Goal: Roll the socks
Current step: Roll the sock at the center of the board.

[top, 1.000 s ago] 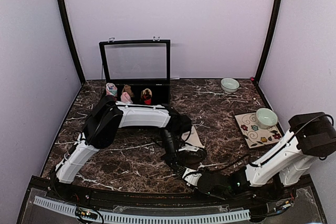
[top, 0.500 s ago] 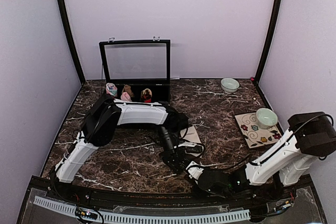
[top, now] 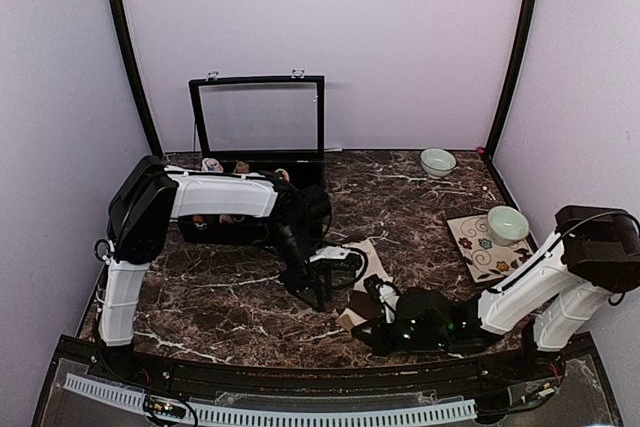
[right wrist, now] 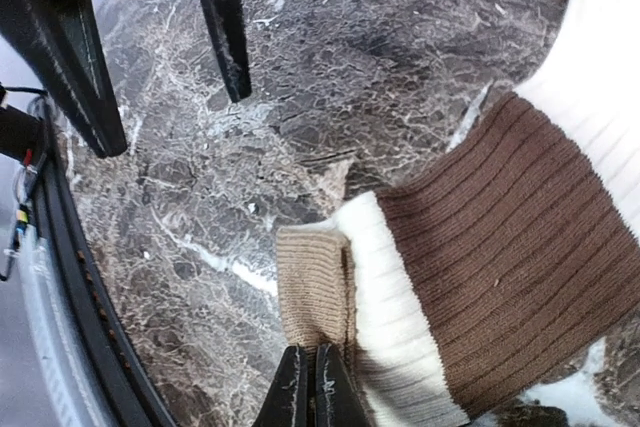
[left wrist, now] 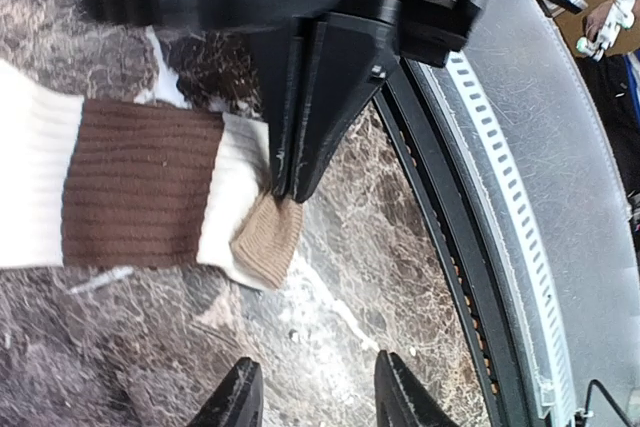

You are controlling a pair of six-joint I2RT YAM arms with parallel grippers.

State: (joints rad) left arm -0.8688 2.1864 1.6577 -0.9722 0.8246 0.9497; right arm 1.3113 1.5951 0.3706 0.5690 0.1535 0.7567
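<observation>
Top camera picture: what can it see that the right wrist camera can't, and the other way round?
Only the top view shows the black case with its clear lid up, two pale round bowls, the flowered square tile and both whole arms. Only the right wrist view clearly shows the right gripper shut on the tan tip of the cream ribbed sock with a brown band. Both show that sock, the dark marble table and the open left gripper.

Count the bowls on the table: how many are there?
2. One bowl stands at the back, right of the black case; the other bowl sits on the flowered mat at the right.
</observation>
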